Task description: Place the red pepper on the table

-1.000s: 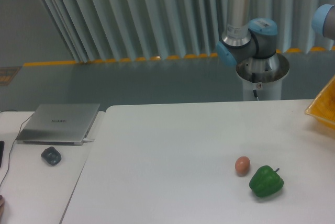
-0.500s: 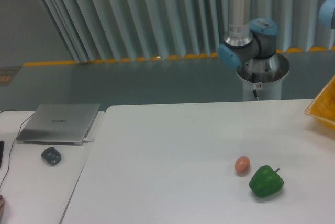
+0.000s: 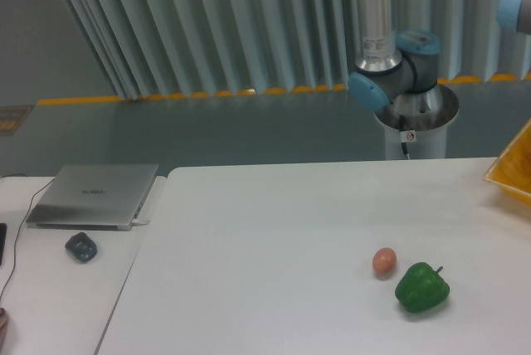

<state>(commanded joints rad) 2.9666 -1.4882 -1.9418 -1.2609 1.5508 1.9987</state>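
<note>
The red pepper is out of view. The large white table point(image 3: 265, 239) with rounded corners fills the lower frame. Only the arm's base and lower joints point(image 3: 390, 81) show at the back right, with another joint point(image 3: 514, 7) at the top right edge. The gripper itself is outside the frame.
A green bell pepper point(image 3: 421, 288) and a small brownish egg-shaped thing point(image 3: 383, 262) lie near the table's front right. A yellow container's corner point(image 3: 512, 168) shows at the right edge. On the smaller desk at left are a grey laptop point(image 3: 93, 195) and a dark mouse point(image 3: 81, 246).
The arm's shoulder joint has turned slightly to the right, and the joint at the top right edge has shifted upward. Nothing on the table has moved.
</note>
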